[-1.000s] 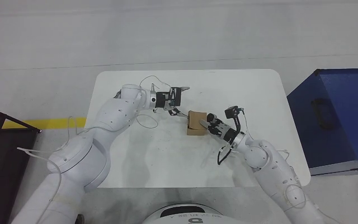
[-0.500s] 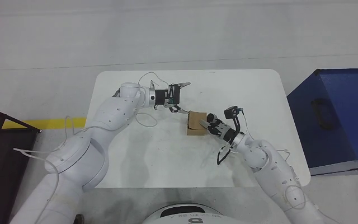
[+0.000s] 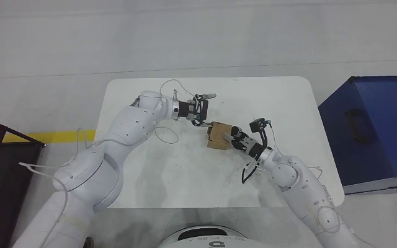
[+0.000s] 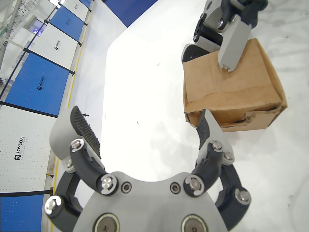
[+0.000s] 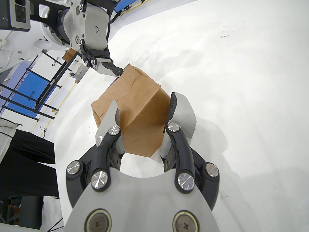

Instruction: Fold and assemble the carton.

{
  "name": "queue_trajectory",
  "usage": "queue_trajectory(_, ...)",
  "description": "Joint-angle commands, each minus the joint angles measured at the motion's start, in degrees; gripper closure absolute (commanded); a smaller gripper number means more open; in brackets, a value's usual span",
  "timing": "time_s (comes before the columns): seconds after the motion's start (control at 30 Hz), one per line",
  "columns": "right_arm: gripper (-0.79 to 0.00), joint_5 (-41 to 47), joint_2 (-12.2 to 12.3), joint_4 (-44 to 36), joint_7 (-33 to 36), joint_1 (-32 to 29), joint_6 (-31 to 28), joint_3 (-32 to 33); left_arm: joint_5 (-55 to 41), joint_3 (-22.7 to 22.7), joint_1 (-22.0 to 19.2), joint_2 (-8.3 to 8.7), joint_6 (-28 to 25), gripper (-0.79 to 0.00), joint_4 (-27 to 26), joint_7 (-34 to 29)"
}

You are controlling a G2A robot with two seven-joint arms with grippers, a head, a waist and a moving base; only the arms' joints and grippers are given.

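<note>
Looking mostly done: the carton [image 3: 218, 136] is already box-shaped mid-table [image 3: 279, 99], right hand [image 5: 143, 103] clamped on its right end, left hand [image 4: 140, 111] spread open with one fingertip [image 4: 205, 123] against the left end, where a ragged flap seam probably needs closing.

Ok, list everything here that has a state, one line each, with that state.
carton: folded into a box, the end facing the left gripper not fully closed, with a ragged seam.
left gripper: open, one fingertip at the carton's corner.
right gripper: shut on the carton's other end.
</note>
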Motion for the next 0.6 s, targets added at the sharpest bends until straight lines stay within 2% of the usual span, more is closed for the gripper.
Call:
queue_trajectory(0.0, -0.366, -0.07, -0.01, -0.03, -0.03, -0.01, -0.08, 0.04, -0.03, -0.14, -0.26, 0.06, 0.00, -0.785, 0.08, 0.57)
queue_trajectory(0.3, -0.363, -0.20, -0.03, 0.04, 0.06, 0.12, -0.50, 0.13, 0.14, -0.92, -0.90, 0.96, 0.42, -0.785, -0.74, 3.66)
queue_trajectory(0.57, -0.363, -0.21, -0.08, -0.11, -0.04, 0.13, -0.68, 0.17, 2.58, 0.33, -0.32, 0.39, 1.13, -0.785, -3.75, 1.71)
